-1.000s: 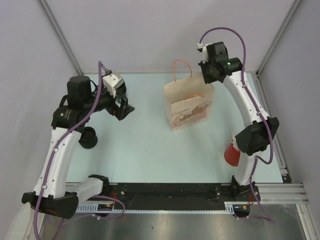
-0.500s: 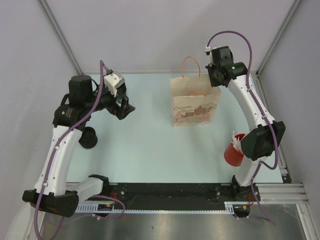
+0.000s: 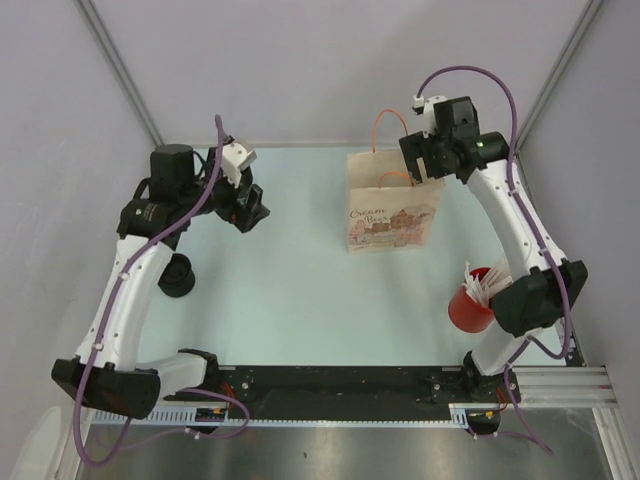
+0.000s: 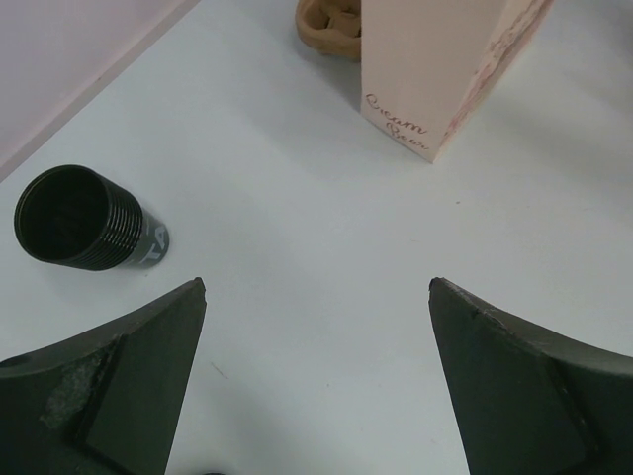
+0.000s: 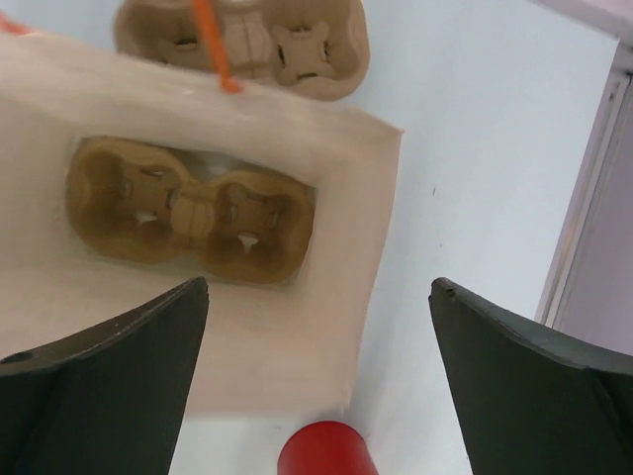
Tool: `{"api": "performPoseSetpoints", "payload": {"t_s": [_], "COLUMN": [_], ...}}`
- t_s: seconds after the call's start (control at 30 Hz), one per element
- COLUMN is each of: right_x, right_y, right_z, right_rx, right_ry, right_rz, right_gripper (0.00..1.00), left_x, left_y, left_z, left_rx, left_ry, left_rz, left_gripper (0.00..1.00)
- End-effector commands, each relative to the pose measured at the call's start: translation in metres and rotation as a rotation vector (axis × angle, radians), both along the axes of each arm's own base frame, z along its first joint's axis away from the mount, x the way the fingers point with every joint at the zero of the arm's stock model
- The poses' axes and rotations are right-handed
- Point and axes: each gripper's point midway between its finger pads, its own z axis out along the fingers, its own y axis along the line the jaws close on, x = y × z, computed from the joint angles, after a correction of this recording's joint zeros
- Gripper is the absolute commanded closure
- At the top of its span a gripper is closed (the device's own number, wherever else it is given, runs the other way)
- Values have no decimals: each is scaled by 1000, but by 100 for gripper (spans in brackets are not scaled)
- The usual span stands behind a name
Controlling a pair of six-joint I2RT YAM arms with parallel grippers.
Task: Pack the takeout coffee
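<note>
The biggest risk is the paper bag (image 3: 392, 215) going over. It stands upright on its own near the far right of the tabletop (image 3: 300, 300), light and unsupported. The right tool (image 5: 318, 287) hangs just above its open mouth with its jaws spread wide and nothing between them. A careless sweep could catch the rim or the orange handle (image 5: 213, 45) and drag or tip the bag. A cardboard cup tray (image 5: 188, 213) lies at the bottom of the bag, and a second tray (image 5: 242, 40) lies on the tabletop just behind the bag. The mouth is narrow, so a cup lowered off-centre would probably miss a pocket and lean against the paper. The black cup (image 4: 84, 220) stands upright and lidless at the left, well apart from the bag. The left tool (image 4: 316, 287) hovers beyond it, also wide apart and empty. A pinch on the cup's ribbed wall could squash it or knock it over, and whether it holds liquid cannot be told. The red cup (image 3: 470, 308) holding white sticks sits near the right arm, where a swinging elbow might clip it. The tabletop is smooth, pale blue-white and looks slick, so things may slide when nudged. Plain pale walls (image 3: 300, 70) with metal corner posts close it in.
</note>
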Motion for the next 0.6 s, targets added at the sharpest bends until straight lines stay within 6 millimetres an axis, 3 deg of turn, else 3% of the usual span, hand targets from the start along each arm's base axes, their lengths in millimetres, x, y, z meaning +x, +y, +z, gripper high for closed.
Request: {"api": "performPoseSetpoints", "payload": {"t_s": [0.0,0.07,0.1,0.2,0.27,0.3,0.4,0.47,0.57], "right_x": [-26,-36,-46,-77,-95,-103,-135,-145,-143], "right_y": [4,4,2,11,24,28,42,48,51], "right_z": [92,104,120,134,131,119,120,112,102], "right_rx": [76,109,124,158,167,173,203,223,239], "right_ry": [-261,-294,-346,-418,-434,-425,-455,-432,-406], "right_rz": [136,186,204,342,474,512,657,710,718], "right_gripper": [0,0,0,0,0,0,0,0,0], "left_x": [33,46,52,70,86,93,115,124,142], "left_y": [12,16,17,20,27,30,41,47,54], "left_z": [14,13,13,3,-8,-12,-26,-31,-44], "left_rx": [66,87,105,147,175,184,182,191,216], "left_ry": [-108,-116,-133,-134,-117,-110,-60,-37,-21], "left_rz": [56,68,61,32,34,37,41,38,50], "left_gripper": [0,1,0,1,1,1,1,1,1]}}
